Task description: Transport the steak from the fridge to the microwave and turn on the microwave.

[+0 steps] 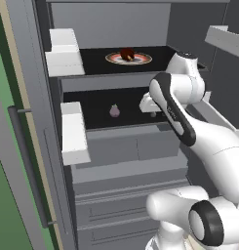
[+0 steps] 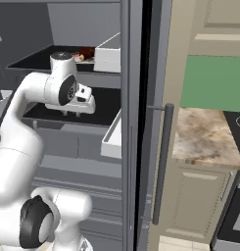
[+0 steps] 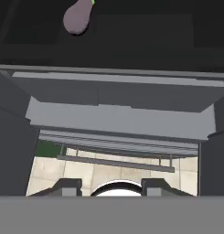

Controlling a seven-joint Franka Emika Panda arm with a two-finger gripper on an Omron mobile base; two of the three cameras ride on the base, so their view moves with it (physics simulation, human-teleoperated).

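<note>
- Plainly, the fridge (image 1: 116, 161) is seen standing open, with black shelves, white door bins and grey drawers below.
- On the upper black shelf the steak (image 1: 127, 53) is seen – a small dark red-brown lump resting on a flat round plate (image 1: 140, 59) with a reddish rim.
- In the right base view the steak (image 2: 86, 52) is partly hidden behind a white door bin (image 2: 108, 55).
- On the shelf below, a small pale pinkish bulb-shaped item (image 1: 114, 111) is seen, well to the left of the robot's hand.
- The white arm is bent into the fridge at the level of that lower shelf; the gripper (image 1: 152, 114) is held just above the shelf surface, well below the steak and apart from it.
- In the right base view the gripper (image 2: 72, 113) is seen pointing down at the lower shelf, beneath the white hand.
- In the hand view the two dark fingertips (image 3: 67, 187) are shown set apart – the claw is parted, and nothing is seen between its tips.
- The bulb-shaped item (image 3: 77, 18) is shown at the top of the hand view, far from the fingertips, with the grey drawer fronts (image 3: 118, 109) in between.
- To the right of the fridge door, a beige counter (image 2: 204, 137) with a mottled top is seen, beside a black stove (image 2: 236, 122) at the picture's edge.
</note>
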